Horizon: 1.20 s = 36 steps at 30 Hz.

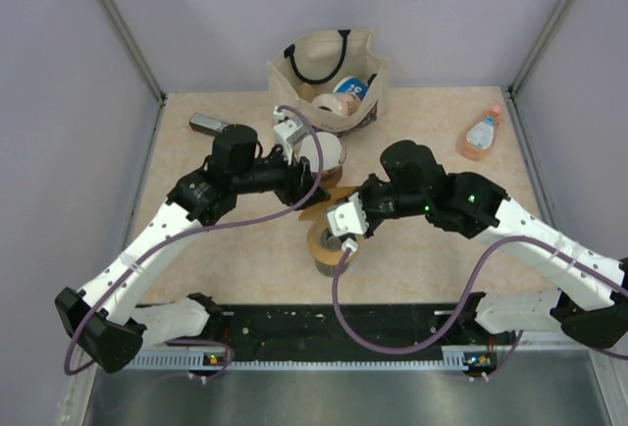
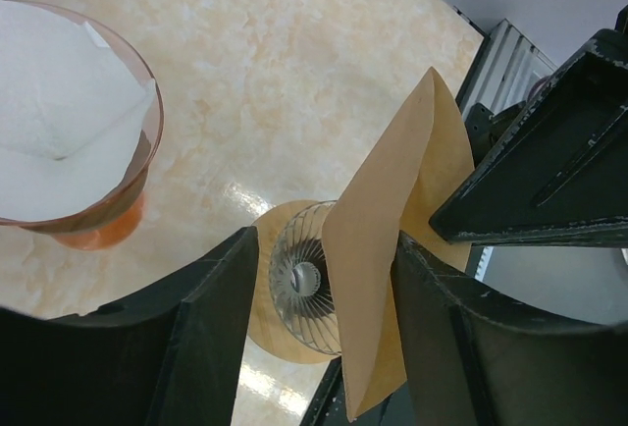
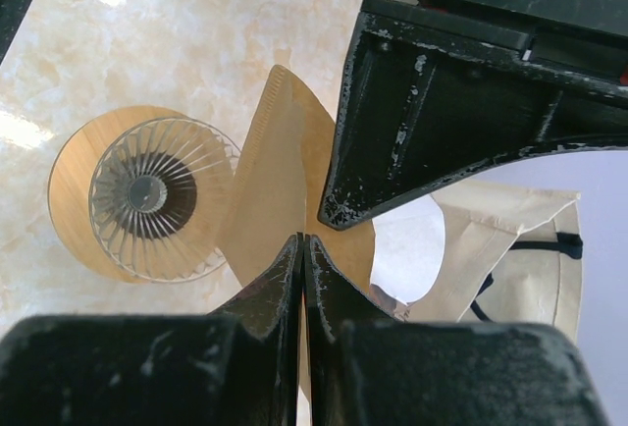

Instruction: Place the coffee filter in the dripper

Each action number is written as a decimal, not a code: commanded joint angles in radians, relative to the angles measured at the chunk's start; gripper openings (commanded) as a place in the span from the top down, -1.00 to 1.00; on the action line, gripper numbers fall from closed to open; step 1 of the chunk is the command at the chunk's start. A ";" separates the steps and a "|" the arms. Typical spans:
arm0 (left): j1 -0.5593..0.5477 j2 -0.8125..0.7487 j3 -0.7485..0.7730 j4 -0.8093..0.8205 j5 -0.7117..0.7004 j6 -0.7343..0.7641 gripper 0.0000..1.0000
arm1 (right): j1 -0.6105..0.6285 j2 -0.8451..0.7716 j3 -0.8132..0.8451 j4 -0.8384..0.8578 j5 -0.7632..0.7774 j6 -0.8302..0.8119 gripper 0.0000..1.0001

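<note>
With the white coffee filter (image 2: 49, 112) seated in the pinkish dripper (image 2: 103, 212) near the centre, our left pincer (image 2: 324, 249) stands open astride the tan paper filter (image 2: 378, 249) and the right pincer (image 3: 304, 241) pinches its edge, so we judge it best to spread that paper gently, lest it tear.

A pale, marbled beige tabletop (image 1: 422, 254) carries five things, not all well apart from one another. A cream cloth bag (image 1: 304, 65) with dark handles stands at the middle of the far edge. Near it, toward the centre, a pinkish-brown dripper (image 1: 332, 148) stands upright on the surface. Closer to the near edge stands a ribbed glass funnel (image 1: 325, 245) set in a flat tan ring. A small orange bottle (image 1: 481, 134) with a white label rests by the far right corner, and a dark flat object (image 1: 208, 123), too small to identify, lies at the far left.
</note>
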 commanded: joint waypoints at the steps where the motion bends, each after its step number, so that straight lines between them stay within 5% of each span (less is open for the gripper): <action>1: -0.011 0.007 0.011 0.059 0.035 -0.005 -0.18 | 0.012 -0.003 0.068 0.002 -0.033 -0.018 1.00; 5: -0.014 0.010 0.016 0.059 0.048 0.001 0.01 | 0.012 -0.003 0.070 0.001 -0.030 -0.023 1.00; 11: -0.017 0.021 0.065 0.058 -0.134 -0.016 0.97 | 0.015 -0.010 0.060 -0.015 -0.052 -0.018 1.00; 22: -0.017 0.069 0.158 -0.013 -0.386 0.111 1.00 | 0.023 -0.056 0.044 -0.111 -0.032 -0.014 1.00; 30: -0.029 0.030 0.126 -0.016 -0.288 0.107 1.00 | 0.023 -0.092 0.011 0.002 -0.032 0.041 1.00; 34: -0.055 -0.012 0.108 -0.023 -0.284 0.078 1.00 | 0.023 -0.159 -0.057 0.184 -0.010 0.110 0.50; 36: -0.066 -0.035 0.099 -0.028 -0.279 0.058 1.00 | 0.023 -0.208 -0.106 0.285 0.005 0.173 0.03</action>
